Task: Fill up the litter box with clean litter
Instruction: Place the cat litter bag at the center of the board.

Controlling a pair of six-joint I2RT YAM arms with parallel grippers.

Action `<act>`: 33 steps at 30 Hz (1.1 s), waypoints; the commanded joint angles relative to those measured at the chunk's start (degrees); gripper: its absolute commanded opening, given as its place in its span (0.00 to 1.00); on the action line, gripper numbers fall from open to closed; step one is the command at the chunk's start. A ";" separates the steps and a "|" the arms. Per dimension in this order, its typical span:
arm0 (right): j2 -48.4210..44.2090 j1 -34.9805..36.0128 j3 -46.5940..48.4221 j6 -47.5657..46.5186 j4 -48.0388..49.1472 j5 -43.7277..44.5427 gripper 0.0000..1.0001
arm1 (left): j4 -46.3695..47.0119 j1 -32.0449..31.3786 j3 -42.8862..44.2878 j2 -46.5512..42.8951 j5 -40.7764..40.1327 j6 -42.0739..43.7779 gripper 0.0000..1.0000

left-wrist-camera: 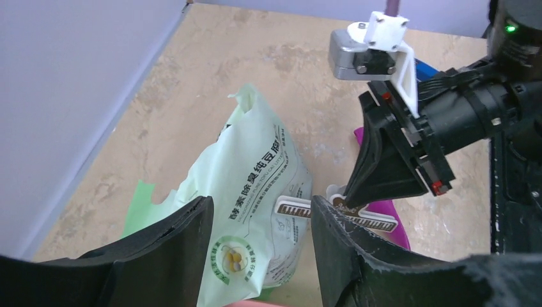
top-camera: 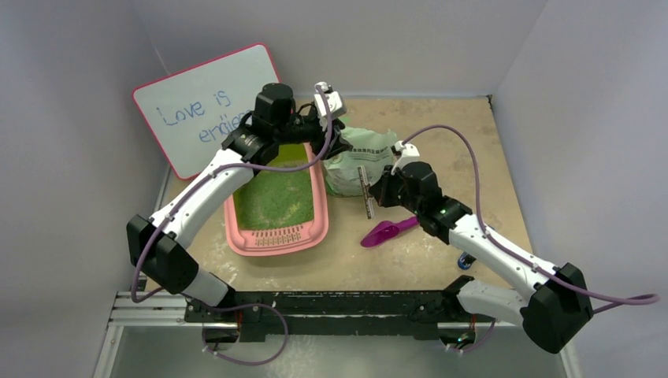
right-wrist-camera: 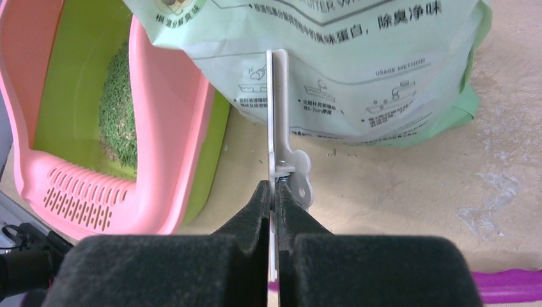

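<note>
The pink litter box (top-camera: pixel 276 240) lies left of centre, its lime-green inside holding green litter (top-camera: pixel 280 201); both also show in the right wrist view, the box (right-wrist-camera: pixel 172 128) and the litter (right-wrist-camera: pixel 118 102). A pale green printed bag (top-camera: pixel 358 161) stands right of the box. My left gripper (top-camera: pixel 332 146) is open just above the bag's top left part (left-wrist-camera: pixel 255 192), the bag showing between its fingers (left-wrist-camera: pixel 358 256). My right gripper (right-wrist-camera: pixel 273 192) is shut on a long white toothed clip (right-wrist-camera: pixel 276 115), held edge-on against the bag's front (right-wrist-camera: pixel 339 64).
A purple scoop (top-camera: pixel 386 231) lies on the sandy table in front of the bag, under my right arm. A whiteboard (top-camera: pixel 205 110) with a pink frame leans at the back left. Grey walls close in both sides and the back.
</note>
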 commanded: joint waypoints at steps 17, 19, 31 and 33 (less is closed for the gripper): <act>-11.80 -0.69 2.99 -0.28 -10.50 3.93 0.00 | 40.96 19.45 49.86 62.38 -5.29 -34.91 0.95; -12.34 -0.79 3.37 -0.94 -11.78 4.89 0.00 | 30.13 19.46 57.97 67.23 -6.59 -27.11 0.97; -8.43 -1.08 3.54 -3.58 -10.97 8.08 0.00 | 40.01 18.89 53.24 61.72 -1.99 -31.89 0.98; -7.30 -1.10 4.38 -4.20 -9.93 7.58 0.00 | 42.23 18.89 50.73 59.33 -3.14 -32.01 0.98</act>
